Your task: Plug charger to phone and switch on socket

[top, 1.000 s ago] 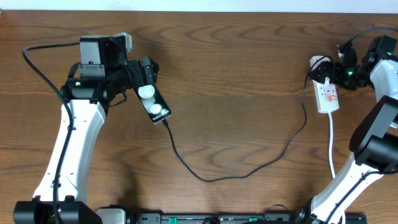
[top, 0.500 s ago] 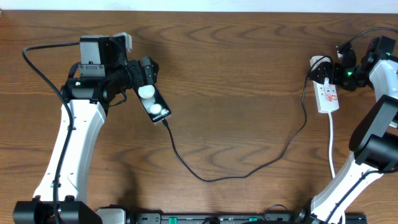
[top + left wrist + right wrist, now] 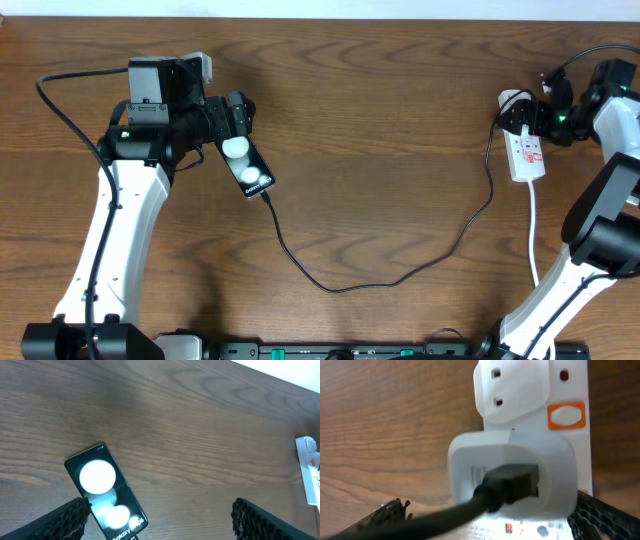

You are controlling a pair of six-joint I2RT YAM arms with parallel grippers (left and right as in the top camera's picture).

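Note:
The black phone [image 3: 249, 170], with two white circles, lies on the table left of centre and also shows in the left wrist view [image 3: 106, 491]. The charger cable [image 3: 330, 288] runs from the phone's lower end in a long loop up to a white adapter [image 3: 510, 467]. The adapter is plugged into the white socket strip [image 3: 527, 155], which carries an orange switch [image 3: 566, 415]. My left gripper [image 3: 236, 118] is open over the phone's upper end, and in the left wrist view [image 3: 160, 506] the phone sits by the left finger. My right gripper [image 3: 533, 115] is open and straddles the adapter in the right wrist view [image 3: 490, 506].
The strip's white cord [image 3: 534, 230] runs down towards the right arm's base. Black robot cables [image 3: 70, 110] loop at the far left. Bare wooden table [image 3: 380, 120] lies between the two arms.

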